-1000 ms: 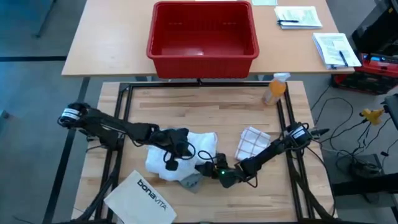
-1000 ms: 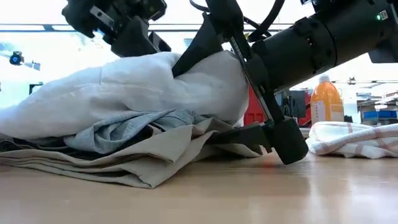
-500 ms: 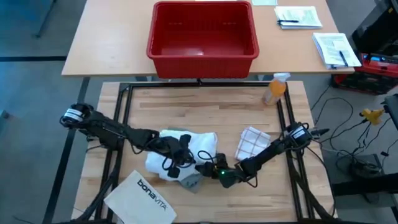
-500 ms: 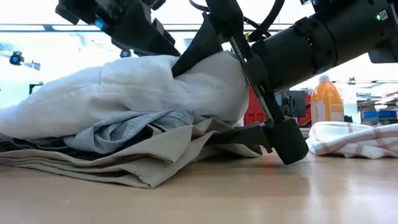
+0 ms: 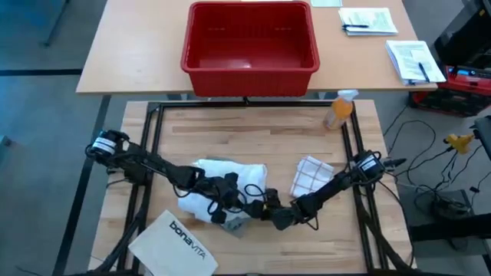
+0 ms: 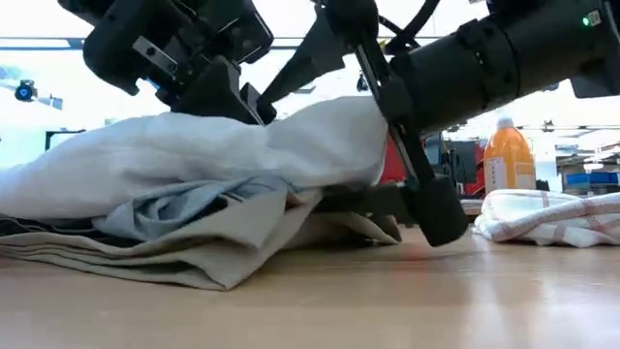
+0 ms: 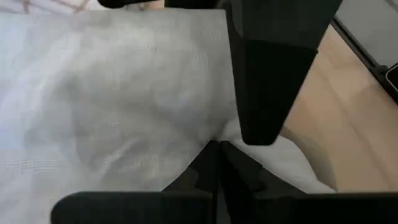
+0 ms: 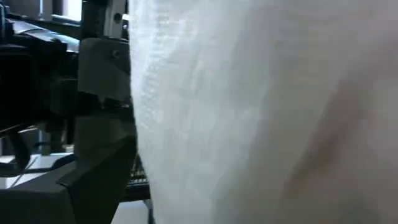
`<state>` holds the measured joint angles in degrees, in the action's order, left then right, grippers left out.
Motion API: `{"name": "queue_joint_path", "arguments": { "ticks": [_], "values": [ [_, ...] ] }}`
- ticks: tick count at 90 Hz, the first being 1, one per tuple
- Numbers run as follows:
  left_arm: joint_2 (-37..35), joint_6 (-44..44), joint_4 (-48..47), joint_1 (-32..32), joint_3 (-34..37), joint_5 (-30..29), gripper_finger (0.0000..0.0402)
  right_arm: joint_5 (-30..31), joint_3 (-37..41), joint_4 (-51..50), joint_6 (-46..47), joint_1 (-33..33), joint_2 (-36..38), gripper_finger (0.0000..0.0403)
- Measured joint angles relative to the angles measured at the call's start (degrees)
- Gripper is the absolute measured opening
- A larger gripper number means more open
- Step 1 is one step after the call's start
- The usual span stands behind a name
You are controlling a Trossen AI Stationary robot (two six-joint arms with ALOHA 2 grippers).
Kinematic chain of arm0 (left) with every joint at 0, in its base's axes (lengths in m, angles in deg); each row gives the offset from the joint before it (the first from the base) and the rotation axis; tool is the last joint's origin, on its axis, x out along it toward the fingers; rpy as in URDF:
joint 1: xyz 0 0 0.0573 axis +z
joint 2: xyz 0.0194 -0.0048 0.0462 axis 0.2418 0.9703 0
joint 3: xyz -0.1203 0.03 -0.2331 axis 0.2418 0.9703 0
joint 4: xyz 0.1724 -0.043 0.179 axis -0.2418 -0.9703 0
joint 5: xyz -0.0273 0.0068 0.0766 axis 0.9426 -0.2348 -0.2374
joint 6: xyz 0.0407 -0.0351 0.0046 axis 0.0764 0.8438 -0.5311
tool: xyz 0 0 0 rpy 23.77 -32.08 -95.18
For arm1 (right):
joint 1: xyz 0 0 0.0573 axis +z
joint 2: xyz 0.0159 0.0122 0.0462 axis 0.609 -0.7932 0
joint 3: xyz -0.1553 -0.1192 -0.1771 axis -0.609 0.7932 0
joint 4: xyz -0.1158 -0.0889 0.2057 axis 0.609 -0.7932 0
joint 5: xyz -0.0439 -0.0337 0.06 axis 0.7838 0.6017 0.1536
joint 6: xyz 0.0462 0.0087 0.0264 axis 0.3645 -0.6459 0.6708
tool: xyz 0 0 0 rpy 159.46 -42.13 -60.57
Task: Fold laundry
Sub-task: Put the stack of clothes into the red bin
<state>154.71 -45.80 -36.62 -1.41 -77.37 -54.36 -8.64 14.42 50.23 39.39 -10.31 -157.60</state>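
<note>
White shirt (image 7: pixel 118 106) cloth fills most of the left wrist view. Both dark fingers (image 7: pixel 273 74) of the left claw (image 7: pixel 214 140) meet at it; bare tabletop (image 7: pixel 348 124) shows beside the cloth.

Robotics lab: framed workbench (image 5: pixel 253 130), floor cables (image 5: pixel 437 165), paperwork (image 5: pixel 368 21).

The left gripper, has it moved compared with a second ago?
Yes. In the high view the left gripper has slid across the white shirt toward the right gripper and nearer the bonavita bag, which has stayed put.
</note>
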Motion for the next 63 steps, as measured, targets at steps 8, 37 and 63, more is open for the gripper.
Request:
{"name": "queue_joint_path", "arguments": {
  "ticks": [8, 37, 63],
  "values": [
    [-0.8, 0.4, 0.0, 0.0, 0.0, 0.1, 0.0, 0.2, 0.1, -1.4, 1.7, -0.2, 0.0, 0.04],
    [-6.7, 5.4, -3.6, 0.0, 0.0, 0.4, 0.0, -0.2, 0.3, -1.4, 1.5, -2.0, 0.2, 0.04],
    [-18.9, 5.6, -9.3, 0.3, -0.6, 1.5, 0.0, -2.4, -0.3, -9.1, 5.5, -3.0, 0.1, 0.04]
  ]
}}
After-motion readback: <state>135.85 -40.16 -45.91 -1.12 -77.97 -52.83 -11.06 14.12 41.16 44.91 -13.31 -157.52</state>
